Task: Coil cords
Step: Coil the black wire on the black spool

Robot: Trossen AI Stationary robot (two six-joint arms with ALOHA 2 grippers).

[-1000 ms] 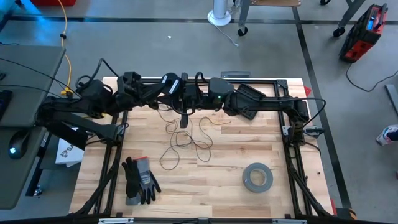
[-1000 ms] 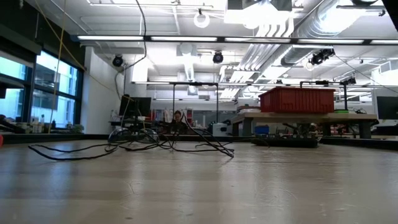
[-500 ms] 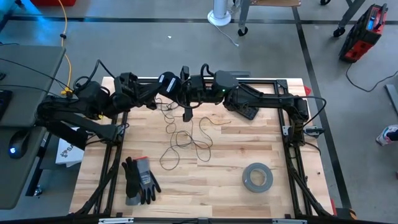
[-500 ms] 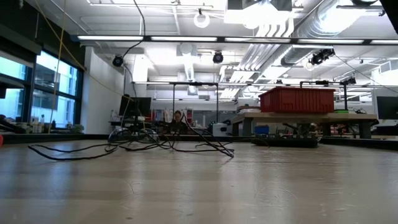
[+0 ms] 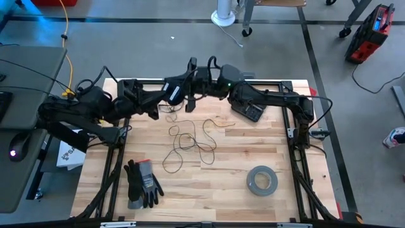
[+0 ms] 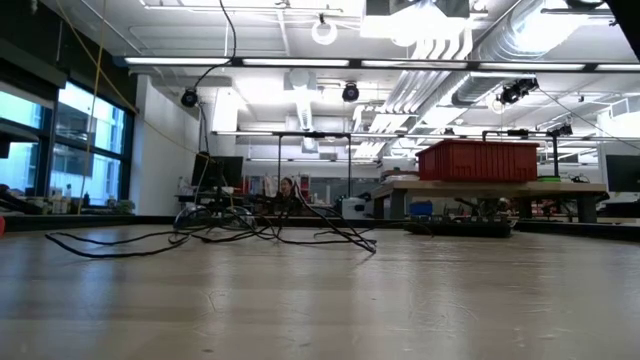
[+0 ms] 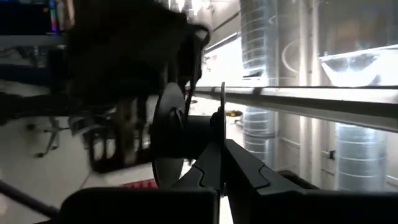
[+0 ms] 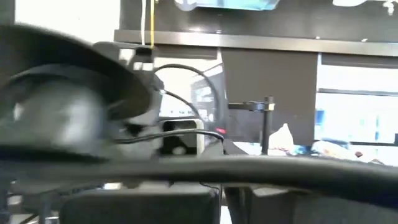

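The wooden table (image 5: 253,149) carries the tangled thin cord (image 5: 190,142), grey tape roll (image 5: 262,180) and gloves (image 5: 142,183).

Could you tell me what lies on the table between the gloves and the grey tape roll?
The tangled thin cord, per the high view: gloves, cord, tape roll.

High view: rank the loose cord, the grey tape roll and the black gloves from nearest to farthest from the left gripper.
From the left gripper, at the table's far edge:
1. Cord, mid-table, just below it.
2. Gloves, near-left.
3. Tape roll, near-right.
Gloves are clearly nearer than the roll.
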